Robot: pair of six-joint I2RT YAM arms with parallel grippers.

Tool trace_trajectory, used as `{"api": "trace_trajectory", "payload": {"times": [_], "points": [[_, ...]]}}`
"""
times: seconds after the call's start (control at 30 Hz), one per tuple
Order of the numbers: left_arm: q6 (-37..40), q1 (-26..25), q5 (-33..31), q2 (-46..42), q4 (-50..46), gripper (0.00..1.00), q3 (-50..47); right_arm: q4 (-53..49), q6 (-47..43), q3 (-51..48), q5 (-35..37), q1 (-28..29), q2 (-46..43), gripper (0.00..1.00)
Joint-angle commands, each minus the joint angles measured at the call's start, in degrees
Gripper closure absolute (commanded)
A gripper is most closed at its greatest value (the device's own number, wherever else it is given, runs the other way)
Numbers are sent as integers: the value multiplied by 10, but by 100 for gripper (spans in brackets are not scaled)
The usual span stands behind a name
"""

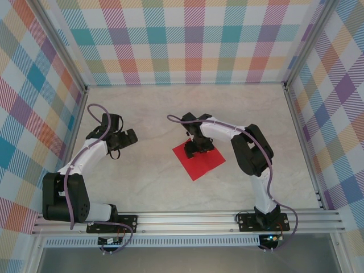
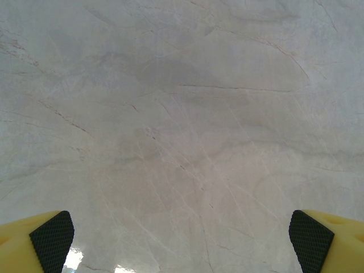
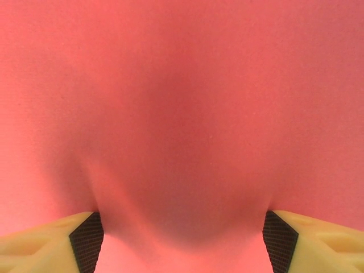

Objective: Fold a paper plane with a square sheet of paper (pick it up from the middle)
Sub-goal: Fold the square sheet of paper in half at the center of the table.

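Right gripper (image 3: 182,242) presses onto the red paper (image 1: 203,164), jaws apart, visible edges clear; left gripper (image 2: 182,239) gapes over bare table (image 1: 148,187).

Pale marble-look table (image 1: 165,111) with grey veining, pastel plaid walls (image 1: 187,40) on its left, far and right sides, aluminium posts (image 1: 62,48) rising from its far corners, aluminium rail (image 1: 187,217) along its near edge, soft even light.
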Motion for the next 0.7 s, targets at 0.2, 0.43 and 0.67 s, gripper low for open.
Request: {"api": "trace_trajectory", "payload": {"times": [0.2,0.43,0.67], "points": [[-9,-2,10,3,-14,0,15,29,22,-35,-33,-3,-7,44],[-34,-2,54,-10,4,0,0,133,79,-74,-220,-4,-125,76],[-86,-10,150,-19,70,10,-40,275,181,-146,-336,-39,-191,87]]}}
